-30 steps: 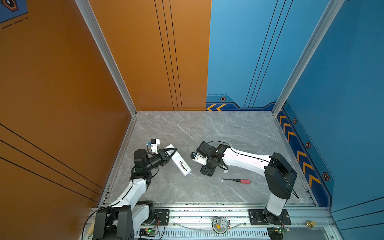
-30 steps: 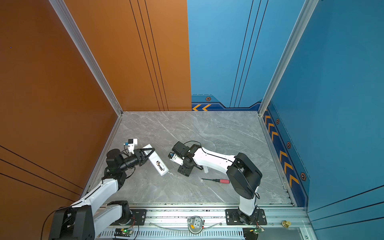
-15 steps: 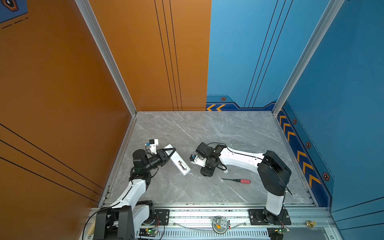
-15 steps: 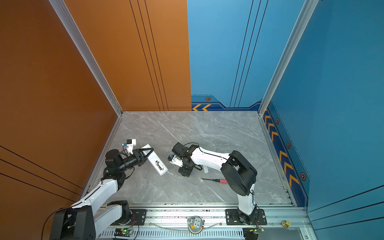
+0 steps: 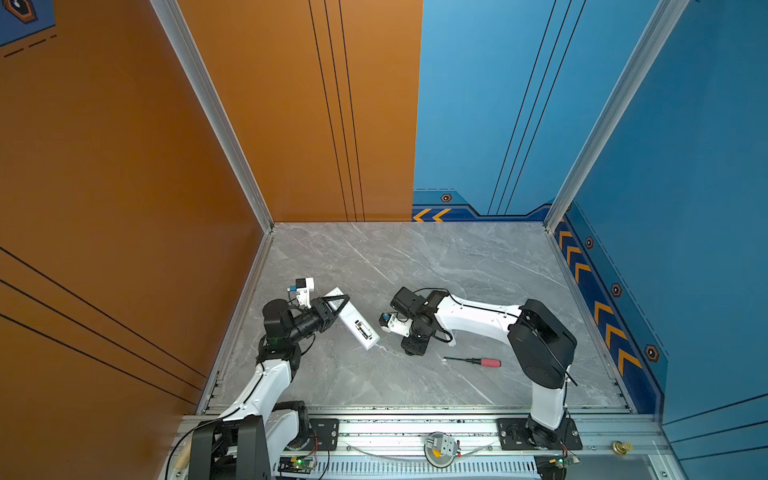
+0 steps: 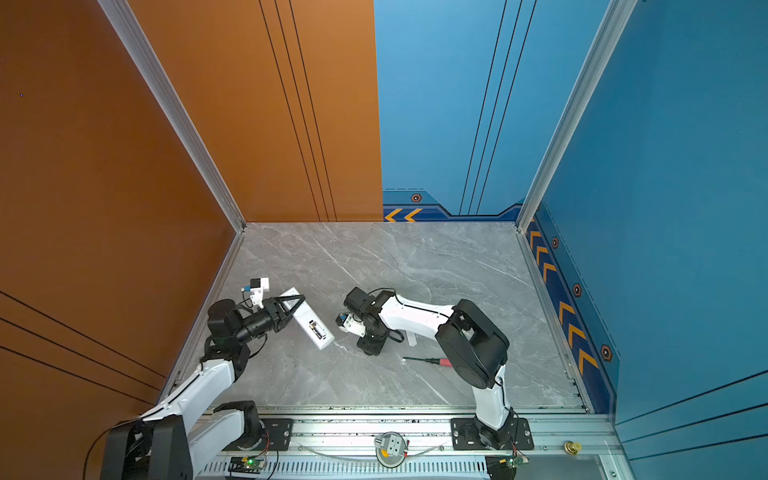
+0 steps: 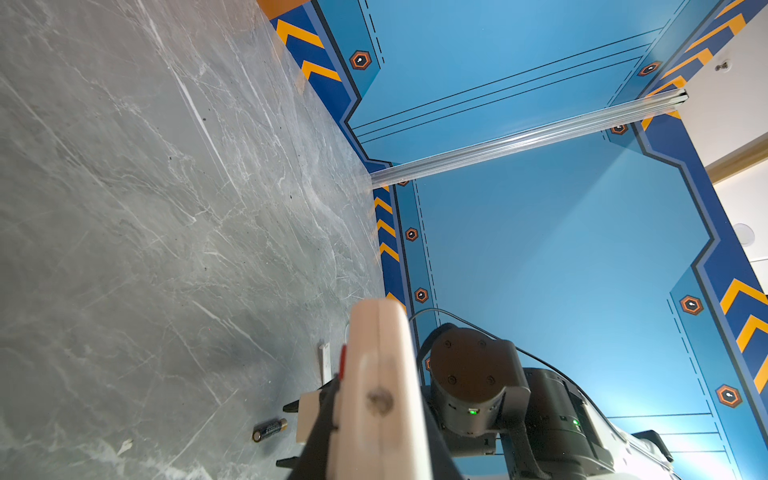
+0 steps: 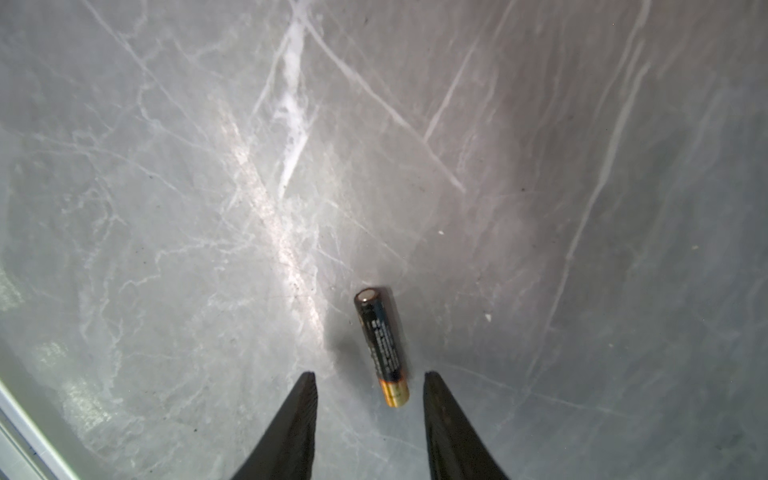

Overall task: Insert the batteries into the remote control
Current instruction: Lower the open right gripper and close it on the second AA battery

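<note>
Remote control [image 5: 358, 324] and a loose battery [image 8: 380, 345] share a grey marbled desk [image 5: 374, 257], the biggest thing in sight. Over it the left gripper [image 5: 338, 304] is clamped on one end of the remote control, and the long white body runs out past the fingertips toward the right gripper [image 5: 409, 351]. In both top views its plain back faces up, with an open slot [image 5: 363, 329] near the far end holding something dark that is too small to make out. Whether that far end rests on the desk I cannot tell. In the left wrist view the remote control [image 7: 378, 395] shows edge-on, straight ahead of the gripper that holds it. Smaller, a screwdriver [image 5: 478, 361] with a red handle lies flat on the desk, off to the side of the right gripper toward that arm's base and well apart from its fingers. A little white strip [image 7: 324, 365] lies on the desk near the right gripper. Smallest, the battery, dark with a gold band at one end, lies flat on the desk. The right gripper [image 8: 368, 375] points down at it with its jaws apart. The gold end sits between the two black fingertips [image 8: 305, 399] with a gap on each side, and the rest of the battery reaches out ahead of them.
</note>
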### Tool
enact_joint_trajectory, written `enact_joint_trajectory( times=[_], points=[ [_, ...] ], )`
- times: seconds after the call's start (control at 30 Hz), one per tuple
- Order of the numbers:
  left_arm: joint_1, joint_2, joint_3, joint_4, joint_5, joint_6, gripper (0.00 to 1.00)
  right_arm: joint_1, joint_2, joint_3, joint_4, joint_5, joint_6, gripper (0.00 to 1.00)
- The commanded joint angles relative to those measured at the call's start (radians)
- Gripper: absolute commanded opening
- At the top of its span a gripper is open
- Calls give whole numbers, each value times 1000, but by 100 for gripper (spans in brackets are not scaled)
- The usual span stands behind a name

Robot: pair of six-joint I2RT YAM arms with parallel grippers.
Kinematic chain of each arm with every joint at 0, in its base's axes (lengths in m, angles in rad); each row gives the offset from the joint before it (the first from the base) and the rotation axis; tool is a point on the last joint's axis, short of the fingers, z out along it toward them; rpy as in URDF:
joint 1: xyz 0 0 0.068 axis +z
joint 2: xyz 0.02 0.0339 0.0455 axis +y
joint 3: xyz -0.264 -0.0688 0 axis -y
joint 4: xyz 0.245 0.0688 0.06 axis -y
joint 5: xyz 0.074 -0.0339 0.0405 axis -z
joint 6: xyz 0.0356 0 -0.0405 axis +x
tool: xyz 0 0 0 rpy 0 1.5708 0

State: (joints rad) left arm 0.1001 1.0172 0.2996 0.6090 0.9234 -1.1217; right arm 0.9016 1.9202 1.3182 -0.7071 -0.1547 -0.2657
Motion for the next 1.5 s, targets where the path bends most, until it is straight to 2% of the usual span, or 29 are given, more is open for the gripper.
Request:
enact_joint_trajectory(
  times=[0.0,0.7,1.47],
  points=[
    [8,-11,-9,14,6,18,0,-7,22,-2,-35,-19,-10,40],
    [10,-11,-8,14,3,21,0,-15,34,-23,-30,-18,-11,26],
    [10,-17,-12,14,3,20,0,-17,40,-48,-16,-22,-11,20]
  ],
)
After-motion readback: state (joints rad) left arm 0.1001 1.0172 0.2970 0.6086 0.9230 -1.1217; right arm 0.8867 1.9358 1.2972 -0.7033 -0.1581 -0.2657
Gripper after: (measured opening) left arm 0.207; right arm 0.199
